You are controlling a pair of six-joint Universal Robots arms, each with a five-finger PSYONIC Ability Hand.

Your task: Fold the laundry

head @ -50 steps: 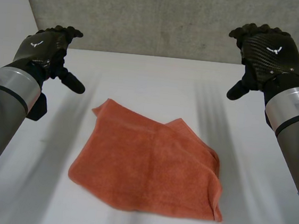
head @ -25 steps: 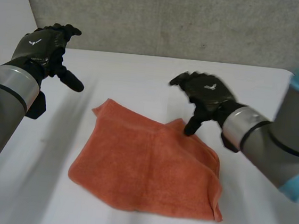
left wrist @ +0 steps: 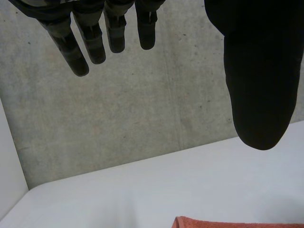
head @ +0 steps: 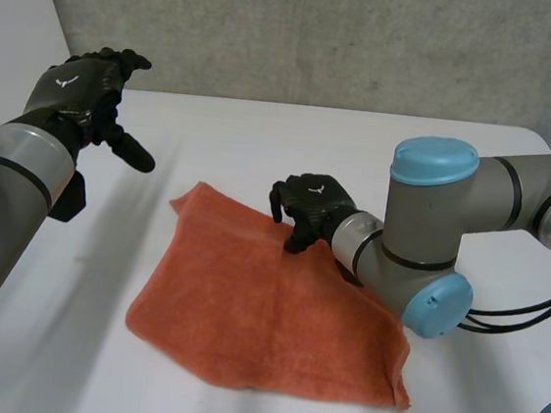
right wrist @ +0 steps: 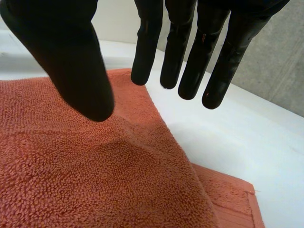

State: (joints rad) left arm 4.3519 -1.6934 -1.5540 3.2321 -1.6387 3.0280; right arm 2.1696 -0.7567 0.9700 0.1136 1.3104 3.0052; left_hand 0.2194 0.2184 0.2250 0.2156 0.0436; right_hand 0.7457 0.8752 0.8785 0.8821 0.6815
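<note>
change: right hand [head: 307,202] has come down from high over the table's [head: 263,136] far right corner and swung inward; it now sits at the far edge of the orange towel [head: 264,314], about mid-edge, with the right arm [head: 421,232] reaching in over the towel's right side
left hand [head: 76,87]: has not moved, raised over the table's far left corner, well apart from the towel
meaning: reach looks done, grasp not yet made; far edge is the likely pick point for the next fold
right hand state: partly closed; fingers [right wrist: 190,61] straight, hanging past the towel's far edge over bare table; thumb [right wrist: 71,57] over the cloth just inside that edge, small dimple beneath it, contact likely but can't confirm; nothing pinched
left hand state: released, fingers straight, thumb held apart, holds nothing
towel: lies flat mid-table, skewed to the table edges, a lower layer showing past the top layer near its far right corner
risk: a shallow pinch may lift only the top layer
</note>
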